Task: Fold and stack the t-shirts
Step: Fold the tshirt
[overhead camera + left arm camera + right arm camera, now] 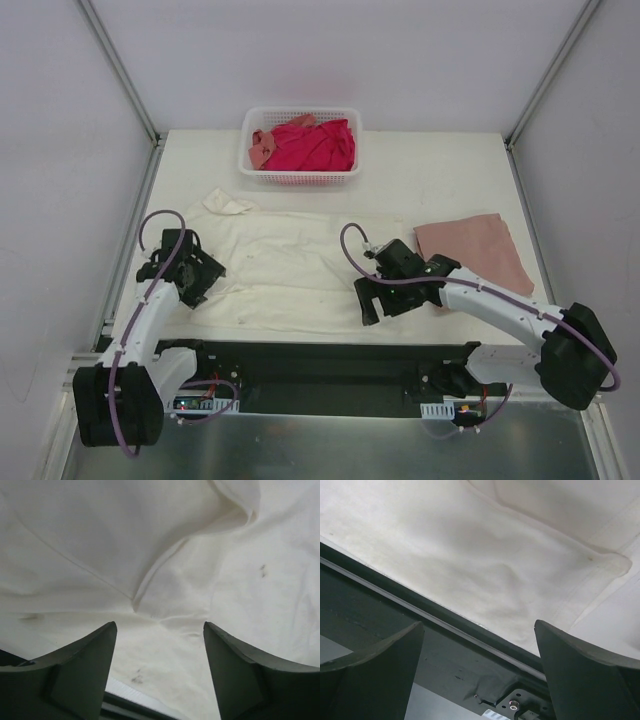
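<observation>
A cream off-white t-shirt [285,265] lies spread flat across the middle of the table. My left gripper [198,288] is open just above its left part; the left wrist view shows the cream cloth [150,555] with a sleeve seam between the spread fingers of the gripper [159,625]. My right gripper [368,305] is open and empty over the shirt's near hem; the right wrist view shows the gripper [479,624] above that hem [485,575]. A dusty pink t-shirt [472,250] lies folded at the right. Magenta-red [320,145] and salmon [262,148] shirts lie in the basket.
A white lattice basket [300,177] stands at the back centre. The black front rail of the table [330,365] runs just below the cream shirt's hem and also shows in the right wrist view [395,630]. White walls with metal posts enclose the sides.
</observation>
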`<state>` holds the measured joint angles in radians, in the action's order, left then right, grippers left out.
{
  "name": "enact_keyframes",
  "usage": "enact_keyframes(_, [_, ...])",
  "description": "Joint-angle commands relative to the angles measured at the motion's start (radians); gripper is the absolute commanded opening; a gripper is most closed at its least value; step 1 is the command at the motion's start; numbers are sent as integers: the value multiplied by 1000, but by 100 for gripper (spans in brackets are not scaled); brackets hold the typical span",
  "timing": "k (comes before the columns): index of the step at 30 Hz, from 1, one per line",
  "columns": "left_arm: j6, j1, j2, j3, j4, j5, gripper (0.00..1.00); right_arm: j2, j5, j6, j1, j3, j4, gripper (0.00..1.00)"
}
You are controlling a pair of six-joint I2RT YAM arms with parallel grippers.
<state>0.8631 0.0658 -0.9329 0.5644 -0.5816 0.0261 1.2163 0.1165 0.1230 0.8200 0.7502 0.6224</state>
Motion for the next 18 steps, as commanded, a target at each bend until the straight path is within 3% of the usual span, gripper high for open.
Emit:
enact_keyframes(1, [36, -63, -99, 49, -20, 15, 59, -44, -49, 3, 2, 6, 26, 97])
enact_keyframes(5, [51, -90, -145, 48, -20, 49, 39, -57, -61, 4, 1, -14, 28, 97])
enact_keyframes(18, [80, -89, -210, 51, -32, 175, 34, -67, -69, 6, -7, -25, 30, 97])
